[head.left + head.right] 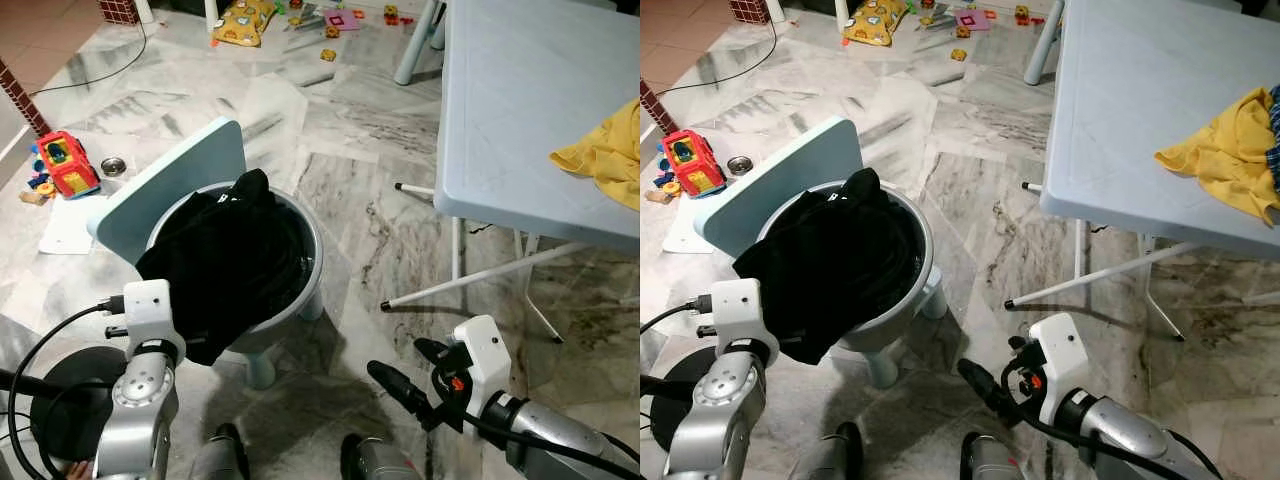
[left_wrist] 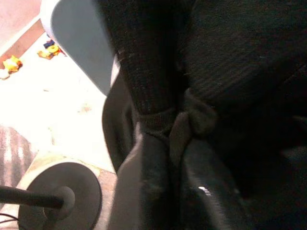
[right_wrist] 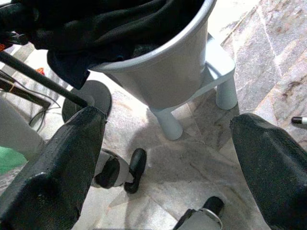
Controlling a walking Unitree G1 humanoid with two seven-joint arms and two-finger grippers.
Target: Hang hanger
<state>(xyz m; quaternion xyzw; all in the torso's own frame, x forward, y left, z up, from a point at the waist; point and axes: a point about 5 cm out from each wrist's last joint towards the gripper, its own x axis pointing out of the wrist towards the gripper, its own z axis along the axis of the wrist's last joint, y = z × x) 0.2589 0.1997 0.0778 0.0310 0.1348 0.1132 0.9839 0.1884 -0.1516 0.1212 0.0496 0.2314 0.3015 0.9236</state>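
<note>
I close my left gripper (image 2: 168, 143) on the black knitted garment (image 1: 225, 260) heaped in the grey plastic basin (image 1: 305, 262), my right gripper (image 3: 163, 158) spread empty; no hanger visible, so next I must lift the cloth clear.

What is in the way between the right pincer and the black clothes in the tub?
Nothing visible. The open right pincer hovers over the marble floor beside the grey tub; the black clothes drape over its rim.
</note>
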